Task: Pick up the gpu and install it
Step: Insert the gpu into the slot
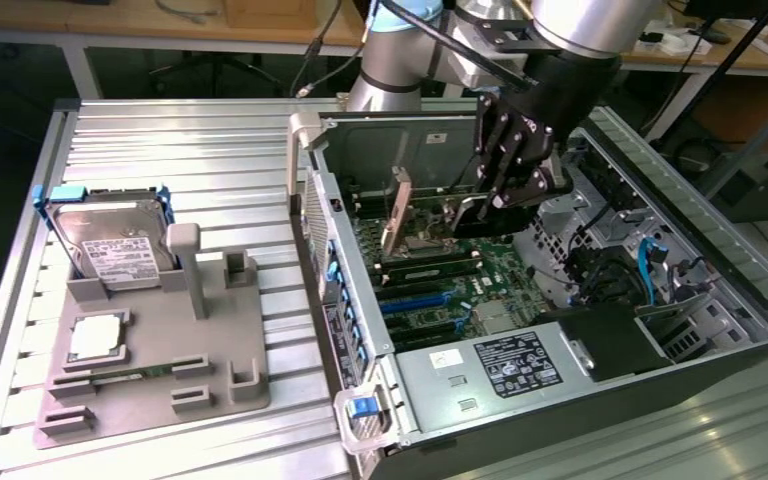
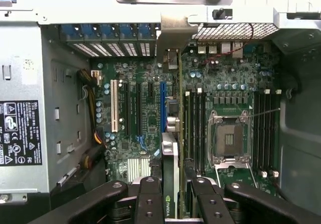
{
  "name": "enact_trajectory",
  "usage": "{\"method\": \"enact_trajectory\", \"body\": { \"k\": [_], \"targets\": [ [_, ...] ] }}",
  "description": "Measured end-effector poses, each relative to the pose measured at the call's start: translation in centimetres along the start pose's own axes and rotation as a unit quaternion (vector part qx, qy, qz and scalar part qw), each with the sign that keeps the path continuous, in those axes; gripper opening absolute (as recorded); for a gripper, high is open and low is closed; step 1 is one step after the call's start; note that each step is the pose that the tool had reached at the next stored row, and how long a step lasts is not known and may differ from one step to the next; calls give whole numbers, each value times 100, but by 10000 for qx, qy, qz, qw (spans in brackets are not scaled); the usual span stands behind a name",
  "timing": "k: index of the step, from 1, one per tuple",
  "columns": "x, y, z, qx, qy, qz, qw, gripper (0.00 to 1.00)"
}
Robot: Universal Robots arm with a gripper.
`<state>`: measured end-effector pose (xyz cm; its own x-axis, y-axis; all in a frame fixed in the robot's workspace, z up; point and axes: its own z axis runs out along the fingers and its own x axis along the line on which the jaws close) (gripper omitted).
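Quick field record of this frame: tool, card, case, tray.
tool: tool closed on the graphics card, above the motherboard inside the open computer case
card: held on edge, metal bracket toward the case's rear slots
CPU socket: empty
tray: grey holder at the exterior view's left, carrying the hard drive and the CPU chip

- The arm (image 1: 398, 60) is reaching down from above, with its wrist angled downward.
- The gripper (image 2: 170, 196) is pointing down, its black fingers (image 2: 148, 199) pinching a thin upright card between them.
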<state>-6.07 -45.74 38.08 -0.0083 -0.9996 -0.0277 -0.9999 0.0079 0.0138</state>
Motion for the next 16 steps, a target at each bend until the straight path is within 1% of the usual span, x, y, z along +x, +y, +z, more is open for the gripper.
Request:
{"method": "enact_trajectory", "body": {
  "k": [10, 16],
  "targets": [
    [21, 63, 195, 0, 0, 0, 10000, 27],
    [38, 77, 304, 0, 0, 0, 10000, 27]
  ]
}}
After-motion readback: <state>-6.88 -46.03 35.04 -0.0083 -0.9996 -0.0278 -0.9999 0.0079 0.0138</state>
